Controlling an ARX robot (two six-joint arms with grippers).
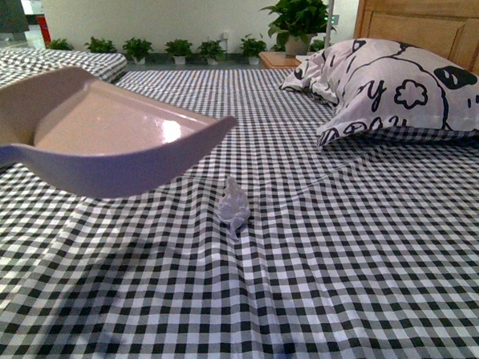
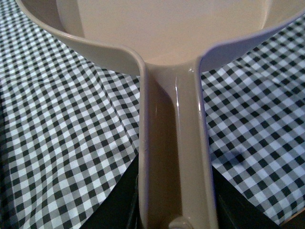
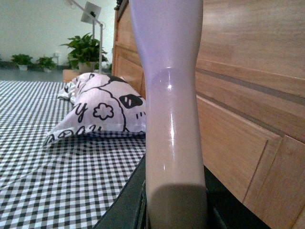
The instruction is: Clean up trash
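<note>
The trash [image 1: 233,205], a small crumpled whitish wad, lies on the black-and-white checked bedsheet [image 1: 340,257] near the middle of the front view. The pale pink dustpan [image 1: 105,140] hangs above the sheet at the left, its lip just left of and above the wad. My left gripper [image 2: 175,210] is shut on the dustpan's handle [image 2: 174,143]; the arm itself is out of the front view. My right gripper [image 3: 175,210] is shut on the pale brush handle [image 3: 171,109], held upright beside the wooden headboard; it is not in the front view. The brush head is out of view.
A white pillow with black cartoon prints [image 1: 397,91] lies at the back right against the wooden headboard [image 1: 440,29]. A small wooden nightstand [image 1: 278,60] and potted plants [image 1: 296,18] stand behind the bed. A second checked bed [image 1: 53,61] is at far left.
</note>
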